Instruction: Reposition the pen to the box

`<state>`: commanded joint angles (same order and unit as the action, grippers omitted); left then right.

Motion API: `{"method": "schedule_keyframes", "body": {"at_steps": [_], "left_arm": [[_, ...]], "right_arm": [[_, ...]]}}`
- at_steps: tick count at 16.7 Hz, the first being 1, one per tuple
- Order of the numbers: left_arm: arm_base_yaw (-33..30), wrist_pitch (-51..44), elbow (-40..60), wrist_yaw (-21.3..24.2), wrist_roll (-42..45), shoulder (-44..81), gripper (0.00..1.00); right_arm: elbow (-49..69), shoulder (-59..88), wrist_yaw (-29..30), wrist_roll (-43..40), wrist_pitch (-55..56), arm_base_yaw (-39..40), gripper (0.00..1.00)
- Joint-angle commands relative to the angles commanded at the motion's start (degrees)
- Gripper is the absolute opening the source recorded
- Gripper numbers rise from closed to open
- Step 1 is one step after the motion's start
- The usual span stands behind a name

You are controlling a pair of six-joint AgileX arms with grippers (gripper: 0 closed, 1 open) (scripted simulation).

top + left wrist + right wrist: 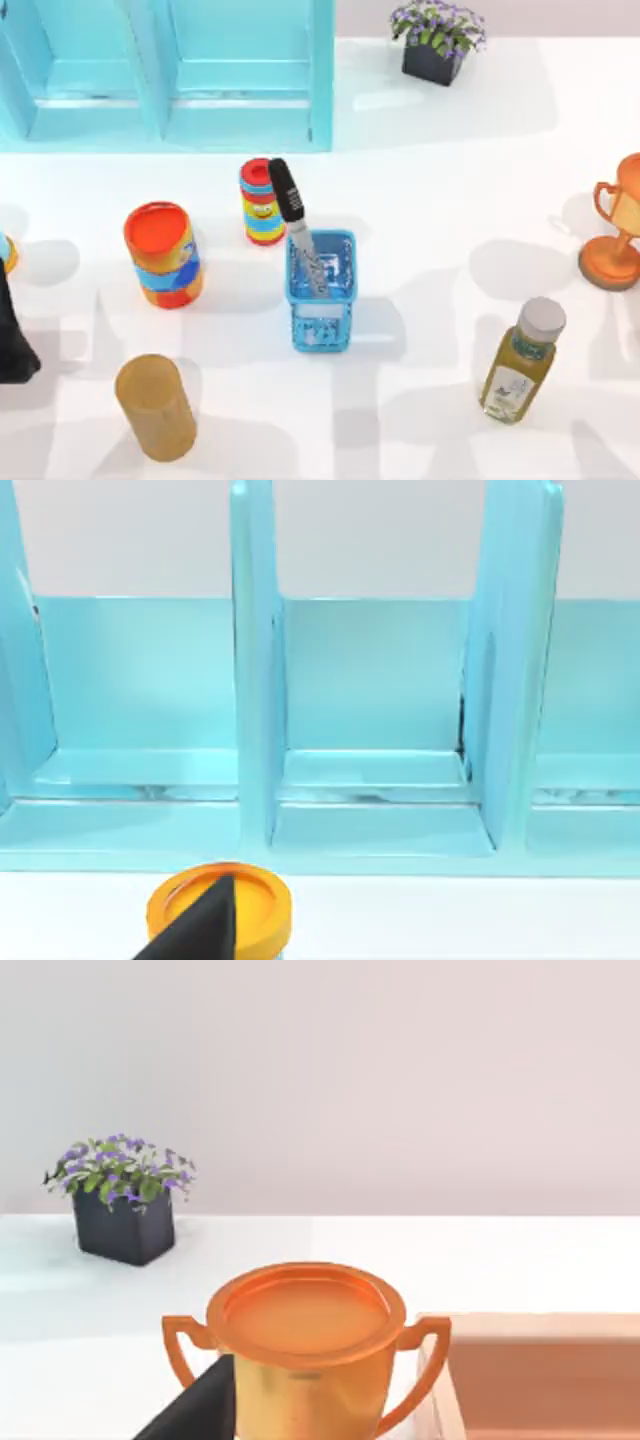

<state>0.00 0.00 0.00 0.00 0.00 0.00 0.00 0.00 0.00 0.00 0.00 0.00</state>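
At the far left edge of the tabletop (420,200) sits the left arm, a black mass parked well away from the work; whether the left tool is apart or together cannot be told. Its wrist camera looks over a dark wedge and a yellow-orange disc (220,908) toward a turquoise shelf unit (370,710) with upright dividers. The right wrist camera looks past a dark wedge at an orange trophy (305,1345) and, farther back, a potted plant (122,1198) with purple flowers; the right tool's state cannot be told either.

Near the middle of the tabletop stands a blue box (322,290) with open lattice walls. The pen (296,222) rests inside it, leaning: silver barrel down in the box, black capped end with white markings sticking out over the rear-left rim, toward a small striped can (261,201) standing just beside it. No tool touches the pen.

Left of the box stands an orange-lidded can (164,254), and in front of that a tan cylinder (155,407). A bottle (522,360) with a grey cap stands at front right, well apart from the box
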Motion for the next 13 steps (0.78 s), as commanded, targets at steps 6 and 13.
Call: {"method": "schedule_keyframes", "body": {"at_steps": [6,13], "left_arm": [[0.0,0.0,0.0,0.0,0.0,0.0,1.0],[0.0,0.0,0.0,0.0,0.0,0.0,1.0]], "right_arm": [[3.43,6.01,-0.97,0.44,1.16,3.17,1.0],[17.47,36.91,-4.88,2.13,5.82,16.14,1.0]]}}
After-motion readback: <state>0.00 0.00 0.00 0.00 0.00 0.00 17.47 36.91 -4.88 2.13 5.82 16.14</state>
